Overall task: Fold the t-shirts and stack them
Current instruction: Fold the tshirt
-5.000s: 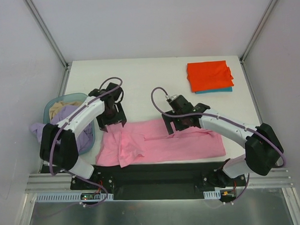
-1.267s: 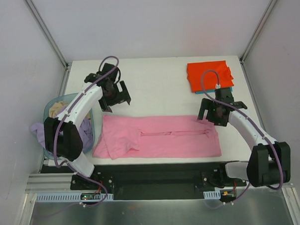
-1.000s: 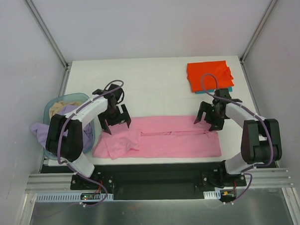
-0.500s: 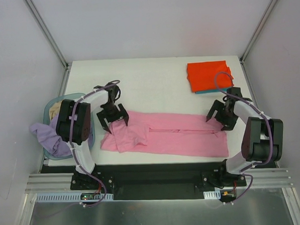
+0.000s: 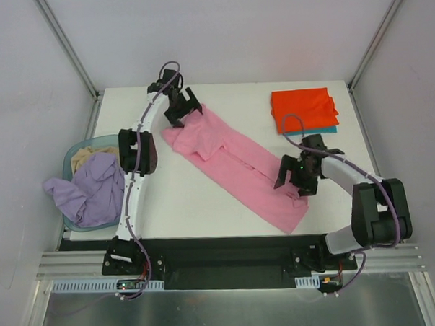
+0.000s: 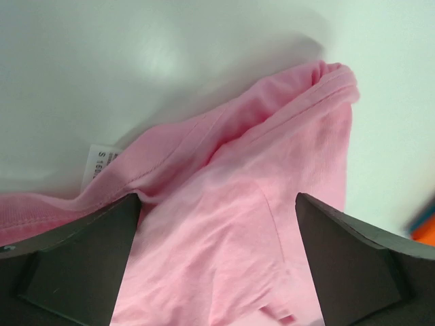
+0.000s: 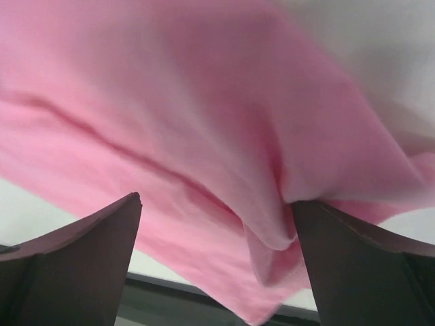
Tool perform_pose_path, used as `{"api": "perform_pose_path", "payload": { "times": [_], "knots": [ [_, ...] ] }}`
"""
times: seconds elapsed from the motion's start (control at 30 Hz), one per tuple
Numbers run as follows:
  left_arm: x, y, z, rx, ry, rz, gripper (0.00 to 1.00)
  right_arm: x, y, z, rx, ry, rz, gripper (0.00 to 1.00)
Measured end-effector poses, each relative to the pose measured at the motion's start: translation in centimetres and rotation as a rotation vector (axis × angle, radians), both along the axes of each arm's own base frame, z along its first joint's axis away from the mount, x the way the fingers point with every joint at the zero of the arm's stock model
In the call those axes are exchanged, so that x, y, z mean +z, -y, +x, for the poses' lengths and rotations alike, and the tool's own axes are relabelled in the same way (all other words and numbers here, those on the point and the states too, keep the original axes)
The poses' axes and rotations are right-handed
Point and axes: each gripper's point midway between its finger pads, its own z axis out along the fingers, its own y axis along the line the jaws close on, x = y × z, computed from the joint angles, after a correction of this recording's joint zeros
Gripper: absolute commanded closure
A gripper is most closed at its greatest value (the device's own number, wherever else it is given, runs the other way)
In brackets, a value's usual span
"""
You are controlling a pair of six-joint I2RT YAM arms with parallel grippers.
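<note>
The bright pink t-shirt [image 5: 232,159] lies as a long folded strip, slanting from the back left to the front right of the table. My left gripper [image 5: 180,110] is over its back-left end, jaws wide open with pink cloth [image 6: 272,204] between the fingers. My right gripper [image 5: 294,180] is over its front-right end, jaws wide open across bunched pink cloth [image 7: 204,102]. The orange-red t-shirt [image 5: 303,109] lies folded at the back right on the teal t-shirt [image 5: 310,131]. The pale lavender t-shirt [image 5: 89,190] hangs out of the basket.
The round light-blue basket [image 5: 94,142] stands at the table's left edge with a beige cloth [image 5: 84,160] inside. White walls and metal posts close the back and sides. A black rail runs along the near edge.
The pink strip has swung from lying along the near edge to a slant. The left gripper went far back with its end; the right gripper moved outward to the right.
</note>
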Motion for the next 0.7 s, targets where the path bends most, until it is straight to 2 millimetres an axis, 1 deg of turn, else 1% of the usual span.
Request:
{"api": "perform_pose_path", "payload": {
  "times": [0.03, 0.07, 0.13, 0.17, 0.2, 0.23, 0.27, 0.3, 0.33, 0.4, 0.47, 0.53, 0.6, 0.67, 0.7],
  "knots": [
    [0.6, 0.9, 2.4, 0.002, 0.066, -0.050, 0.01, 0.0, -1.6, -1.0, 0.058, -0.009, 0.008, 0.03],
    [0.9, 1.9, 4.4, 0.001, 0.126, -0.100, 0.01, 0.0, -3.6, -2.4, 0.134, -0.024, 0.012, 0.03],
    [1.4, 3.1, 6.8, 0.009, 0.203, -0.176, 0.01, 0.1, -7.8, -5.8, 0.317, -0.056, 0.035, 0.03],
    [1.6, 3.4, 7.3, 0.015, 0.222, -0.206, 0.01, 0.2, -9.5, -7.8, 0.403, -0.076, 0.045, 0.03],
    [1.7, 3.7, 7.8, 0.023, 0.240, -0.229, 0.01, 0.4, -10.6, -9.3, 0.465, -0.090, 0.051, 0.03],
    [1.9, 3.9, 8.1, 0.027, 0.257, -0.246, 0.01, 0.7, -11.1, -10.9, 0.526, -0.107, 0.044, 0.03],
    [2.1, 4.1, 8.4, 0.030, 0.270, -0.262, 0.01, 1.2, -11.3, -12.2, 0.566, -0.114, 0.037, 0.03],
    [2.2, 4.2, 8.5, 0.030, 0.279, -0.266, 0.01, 2.0, -11.2, -12.9, 0.595, -0.107, 0.034, 0.03],
    [2.3, 4.2, 8.5, 0.028, 0.286, -0.269, 0.01, 2.9, -11.1, -13.2, 0.614, -0.087, 0.030, 0.03],
    [2.6, 4.1, 8.0, 0.021, 0.287, -0.263, 0.01, 5.0, -11.0, -12.9, 0.631, -0.016, 0.035, 0.03],
    [3.1, 3.7, 7.0, 0.013, 0.284, -0.242, 0.01, 6.8, -11.1, -12.3, 0.642, 0.063, 0.049, 0.03],
    [4.2, 3.1, 5.7, 0.003, 0.280, -0.217, 0.01, 8.0, -11.0, -11.9, 0.648, 0.122, 0.047, 0.03],
    [6.1, 2.7, 4.4, -0.006, 0.293, -0.204, 0.01, 8.1, -10.5, -11.6, 0.648, 0.134, 0.017, 0.03],
    [8.3, 2.7, 3.1, -0.025, 0.317, -0.203, 0.00, 7.7, -10.0, -11.4, 0.643, 0.119, -0.020, 0.03],
    [9.3, 2.6, 2.3, -0.030, 0.324, -0.202, 0.01, 7.3, -9.8, -11.3, 0.639, 0.106, -0.038, 0.01]
  ]
}}
